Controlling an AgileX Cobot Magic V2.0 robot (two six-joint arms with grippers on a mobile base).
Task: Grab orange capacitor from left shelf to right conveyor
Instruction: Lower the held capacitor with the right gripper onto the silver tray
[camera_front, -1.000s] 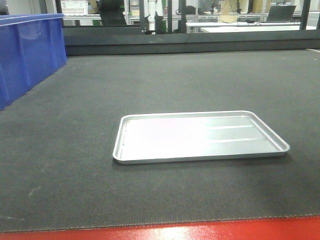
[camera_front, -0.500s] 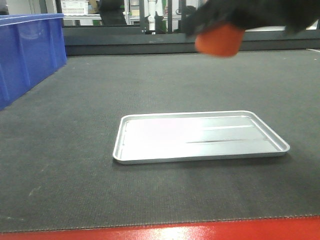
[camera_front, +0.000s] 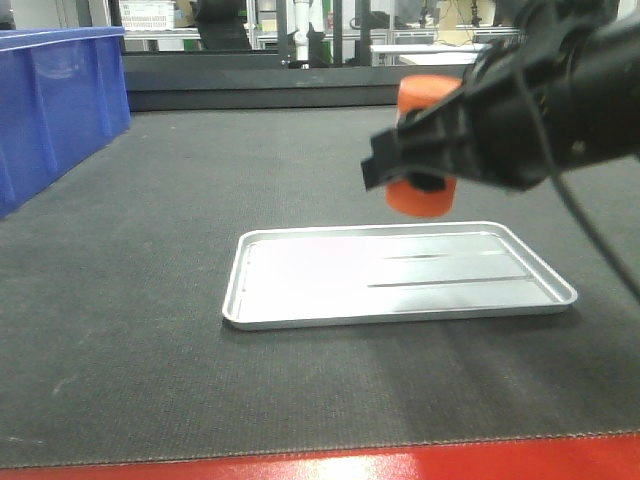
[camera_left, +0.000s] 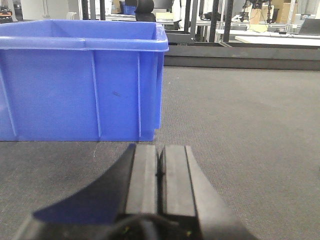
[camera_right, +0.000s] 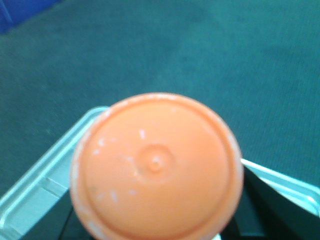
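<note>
While gripper (camera_front: 428, 150) clamps orange capacitor (camera_front: 420, 198), seemingly mid-body

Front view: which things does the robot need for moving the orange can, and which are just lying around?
Needed: orange capacitor, held off the belt by the right gripper; silver tray on the dark conveyor.
Just lying about: blue bin.

The right gripper (camera_front: 420, 180) is matte black and blocky, with a thin black cable (camera_front: 590, 235) attached. The left gripper (camera_left: 160, 172) has flat, black rectangular fingers (camera_left: 143, 175).
</note>
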